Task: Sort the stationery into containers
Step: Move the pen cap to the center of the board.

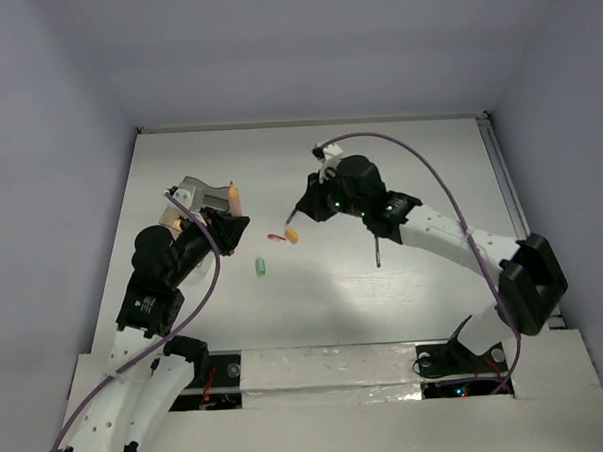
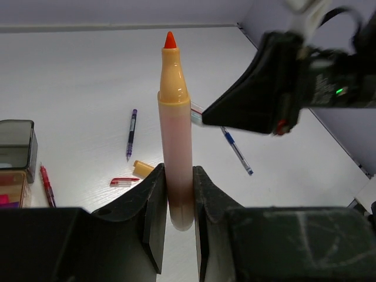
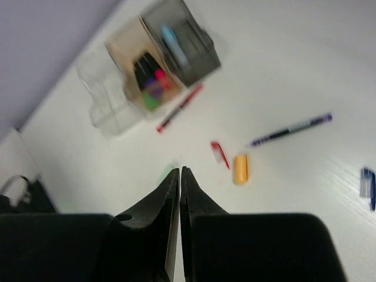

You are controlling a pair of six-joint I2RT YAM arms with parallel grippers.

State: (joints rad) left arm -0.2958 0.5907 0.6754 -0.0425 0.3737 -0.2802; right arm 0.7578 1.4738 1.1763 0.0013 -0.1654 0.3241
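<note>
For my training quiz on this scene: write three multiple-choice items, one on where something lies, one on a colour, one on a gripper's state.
1. The orange cap lies: A) on the table beside a small red piece; B) on a shelf; C) in a cup.
2. The tip of the highlighter held in the left gripper is: A) blue; B) orange-red; C) black.
3. The right gripper is: A) shut, holding nothing; B) wide open; C) shut on a ruler.

Answers:
1 A: the right wrist view shows them side by side on the white surface.
2 B: the left wrist view shows the bare tip.
3 A: it is closed flat with nothing between.
</note>
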